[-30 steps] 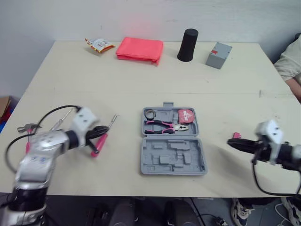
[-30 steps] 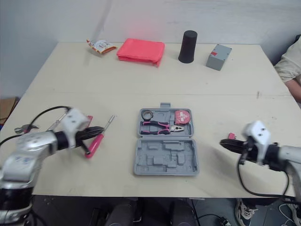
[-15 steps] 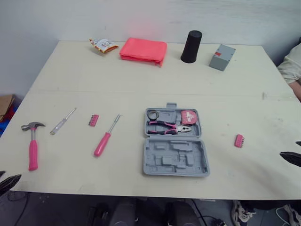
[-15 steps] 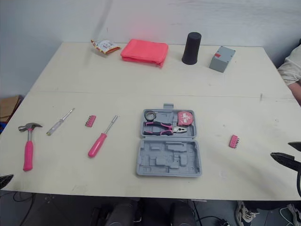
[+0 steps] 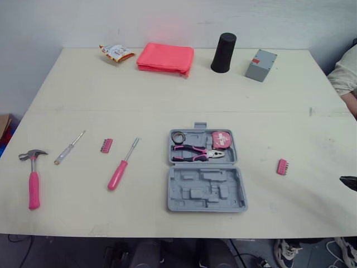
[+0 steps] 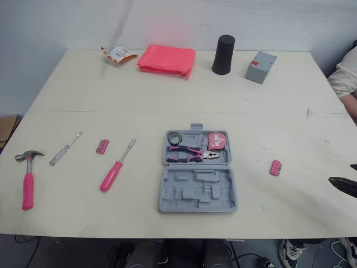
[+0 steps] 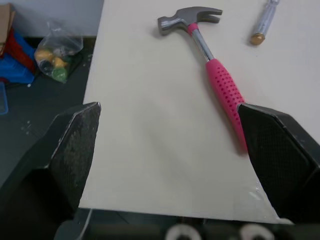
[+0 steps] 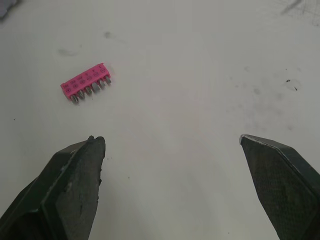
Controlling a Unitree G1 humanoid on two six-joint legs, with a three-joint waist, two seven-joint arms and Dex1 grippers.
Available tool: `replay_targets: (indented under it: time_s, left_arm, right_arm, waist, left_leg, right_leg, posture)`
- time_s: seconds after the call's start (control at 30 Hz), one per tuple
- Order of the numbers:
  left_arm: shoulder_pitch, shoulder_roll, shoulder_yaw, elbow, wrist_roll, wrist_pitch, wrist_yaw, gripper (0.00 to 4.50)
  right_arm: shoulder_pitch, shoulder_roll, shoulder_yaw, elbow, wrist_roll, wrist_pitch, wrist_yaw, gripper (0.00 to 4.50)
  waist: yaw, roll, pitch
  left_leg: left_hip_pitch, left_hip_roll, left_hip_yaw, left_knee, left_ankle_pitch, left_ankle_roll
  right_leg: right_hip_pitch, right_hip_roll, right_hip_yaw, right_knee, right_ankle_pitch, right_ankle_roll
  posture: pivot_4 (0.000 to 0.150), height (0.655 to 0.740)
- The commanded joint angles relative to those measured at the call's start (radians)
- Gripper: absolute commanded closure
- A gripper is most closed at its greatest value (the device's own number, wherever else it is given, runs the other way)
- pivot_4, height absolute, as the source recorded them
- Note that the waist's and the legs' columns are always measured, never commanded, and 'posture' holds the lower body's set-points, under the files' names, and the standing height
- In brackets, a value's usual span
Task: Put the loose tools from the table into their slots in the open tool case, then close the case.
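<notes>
- The right claw [image 8: 170, 140] hangs over the near right part of the table [image 5: 167, 89], its two fingers spread wide with nothing between them.
- The left claw [image 7: 169, 106] is also spread and empty, at the near left corner of the table.
- The pink bit strip [image 8: 86, 85] lies flat on the table ahead of the right claw and a little toward the case [image 5: 205, 190]. This claw is much the nearer one to it.
- The long side of the strip runs at a slant to the line between the two fingers, so I think the wrist must turn before it can pinch the narrow side.
- The hammer [image 7: 215, 75] lies just ahead of the left claw, with the head away from the robot and the pink handle pointing to the near edge.
- Further along the left side are a small screwdriver [image 5: 69, 148], a second bit strip [image 5: 106, 146] and a pink-handled screwdriver [image 5: 122, 166].
- The case lies open in the middle. The pliers [image 5: 198, 152] and the tape measure [image 5: 221, 139] sit in its far half, while the slots of the near half are empty.
- The task seems to be at its beginning, with five tools loose.
</notes>
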Motion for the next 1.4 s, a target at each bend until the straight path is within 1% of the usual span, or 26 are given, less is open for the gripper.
replay_targets:
  time_s: [0.03, 0.1, 0.13, 0.17, 0.27, 0.37, 0.47, 0.5, 0.6, 0.73, 0.93, 1.03, 1.27, 1.3, 1.37, 1.4]
  left_arm:
    - [-0.036, -0.015, -0.077, -0.112, -0.027, 0.016, 0.04, 0.08]
    - [-0.076, 0.002, -0.157, -0.139, -0.012, -0.001, 0.045, 0.08]
    - [-0.087, 0.01, -0.18, -0.14, -0.005, -0.01, 0.045, 0.08]
    - [-0.112, 0.037, -0.227, -0.106, 0.024, -0.051, 0.035, 0.08]
    - [-0.222, 0.117, -0.357, 0.071, 0.095, -0.174, 0.007, 0.08]
    - [-0.358, 0.165, -0.482, 0.248, 0.133, -0.268, -0.032, 0.08]
    - [-0.501, 0.177, -0.623, 0.402, 0.184, -0.354, -0.076, 0.08]
    - [-0.542, 0.176, -0.656, 0.45, 0.194, -0.375, -0.092, 0.08]
    - [-0.683, 0.174, -0.738, 0.599, 0.224, -0.417, -0.105, 0.08]
    - [-0.802, 0.161, -0.834, 0.704, 0.264, -0.46, -0.129, 0.08]
    - [-0.898, 0.109, -0.916, 0.761, 0.299, -0.448, -0.104, 0.08]
    - [-0.892, 0.097, -0.929, 0.76, 0.302, -0.464, -0.108, 0.91]
    - [-0.87, 0.095, -0.893, 0.72, 0.275, -0.457, -0.079, 4.15]
    - [-0.867, 0.099, -0.88, 0.705, 0.265, -0.456, -0.073, 4.48]
    - [-0.858, 0.118, -0.852, 0.632, 0.237, -0.433, -0.083, 4.48]
    - [-0.839, 0.132, -0.845, 0.561, 0.226, -0.421, -0.099, 4.48]
  right_arm:
    - [-0.001, 0.046, 0.01, -0.181, 0.078, 0.063, -0.015, 0.0]
    - [-0.026, 0.074, 0.072, -0.325, 0.128, 0.12, -0.031, 0.0]
    - [-0.037, 0.082, 0.091, -0.367, 0.145, 0.142, -0.039, 0.0]
    - [-0.077, 0.096, 0.131, -0.44, 0.191, 0.186, -0.059, 0.0]
    - [-0.212, 0.138, 0.244, -0.621, 0.32, 0.288, -0.111, 0.0]
    - [-0.355, 0.167, 0.348, -0.718, 0.405, 0.346, -0.132, 0.0]
    - [-0.511, 0.204, 0.461, -0.756, 0.445, 0.369, -0.134, 0.0]
    - [-0.557, 0.222, 0.487, -0.756, 0.458, 0.381, -0.142, 0.0]
    - [-0.68, 0.283, 0.552, -0.748, 0.493, 0.41, -0.169, 0.0]
    - [-0.755, 0.324, 0.602, -0.749, 0.491, 0.418, -0.182, 0.0]
    - [-0.793, 0.357, 0.619, -0.753, 0.494, 0.432, -0.215, 0.0]
    - [-0.796, 0.355, 0.614, -0.764, 0.503, 0.443, -0.223, 0.0]
    - [-0.796, 0.342, 0.596, -0.777, 0.524, 0.464, -0.246, 0.0]
    - [-0.795, 0.339, 0.591, -0.778, 0.53, 0.469, -0.251, 0.0]
    - [-0.784, 0.317, 0.581, -0.784, 0.532, 0.478, -0.246, 0.0]
    - [-0.774, 0.297, 0.571, -0.787, 0.534, 0.483, -0.239, 0.0]
  waist:
    - [0.001, 0.0, 0.0]
    - [0.001, 0.0, 0.0]
    - [0.0, 0.0, 0.0]
    - [-0.003, 0.0, 0.0]
    - [-0.006, 0.0, 0.0]
    - [-0.002, 0.001, 0.0]
    - [0.0, 0.0, 0.0]
    - [0.0, -0.002, -0.001]
    - [0.001, -0.006, -0.001]
    - [0.001, -0.009, -0.002]
    - [0.001, -0.009, -0.002]
    - [0.002, -0.009, -0.002]
    - [0.0, -0.009, -0.002]
    - [0.0, -0.009, -0.002]
    - [0.0, -0.009, -0.002]
    - [-0.001, -0.009, -0.002]
  left_leg:
    - [0.001, 0.0, 0.0, 0.0, 0.0, 0.0]
    - [0.003, 0.0, 0.0, -0.001, 0.0, 0.0]
    - [0.003, 0.001, 0.0, -0.002, 0.0, -0.002]
    - [0.004, 0.001, 0.0, -0.002, 0.0, -0.004]
    - [0.005, 0.001, 0.001, -0.002, 0.002, -0.008]
    - [0.004, 0.002, 0.001, -0.003, 0.004, -0.009]
    - [0.002, 0.001, 0.002, -0.003, 0.009, -0.008]
    - [0.0, 0.0, 0.002, -0.003, 0.009, -0.008]
    - [-0.011, 0.0, 0.001, 0.0, 0.01, -0.007]
    - [-0.013, -0.002, 0.001, 0.005, 0.01, -0.006]
    - [-0.013, -0.005, 0.001, 0.007, 0.012, -0.002]
    - [-0.013, -0.004, 0.001, 0.013, 0.012, -0.002]
    - [-0.011, -0.003, 0.0, 0.013, 0.013, -0.004]
    - [-0.011, -0.003, 0.0, 0.013, 0.013, -0.004]
    - [-0.011, -0.003, 0.0, 0.013, 0.013, -0.004]
    - [-0.012, -0.003, 0.0, 0.013, 0.013, -0.004]
  right_leg:
    - [0.0, 0.0, 0.0, 0.0, 0.0, 0.0]
    - [0.001, 0.0, 0.001, 0.001, 0.0, 0.0]
    - [0.001, 0.001, 0.001, 0.002, 0.0, 0.0]
    - [0.001, 0.001, 0.002, 0.003, 0.0, 0.0]
    - [-0.001, 0.002, 0.003, 0.008, 0.001, -0.001]
    - [-0.004, 0.002, 0.003, 0.009, 0.001, -0.002]
    - [-0.006, 0.001, 0.003, 0.009, 0.001, -0.002]
    - [-0.008, 0.001, 0.003, 0.01, 0.001, -0.002]
    - [-0.018, 0.001, 0.001, 0.017, 0.001, -0.002]
    - [-0.018, 0.0, -0.006, 0.02, 0.002, -0.002]
    - [-0.018, -0.002, -0.006, 0.023, 0.002, 0.0]
    - [-0.017, -0.003, -0.005, 0.027, 0.002, 0.0]
    - [-0.018, -0.004, -0.005, 0.028, 0.002, 0.0]
    - [-0.019, -0.004, -0.005, 0.029, 0.002, 0.0]
    - [-0.019, -0.004, -0.005, 0.029, 0.002, 0.0]
    - [-0.019, -0.004, -0.005, 0.029, 0.002, 0.0]
  posture:
    - [0.15, 0.7361]
    - [0.15, 0.7361]
    - [0.15, 0.7361]
    - [0.15, 0.7361]
    - [0.15, 0.7361]
    - [0.15, 0.7361]
    - [0.15, 0.7361]
    - [0.15, 0.7361]
    - [0.15, 0.7361]
    - [0.15, 0.7361]
    - [0.15, 0.7361]
    - [0.15, 0.7361]
    - [0.15, 0.7361]
    - [0.15, 0.7361]
    - [0.15, 0.7361]
    - [0.15, 0.7361]
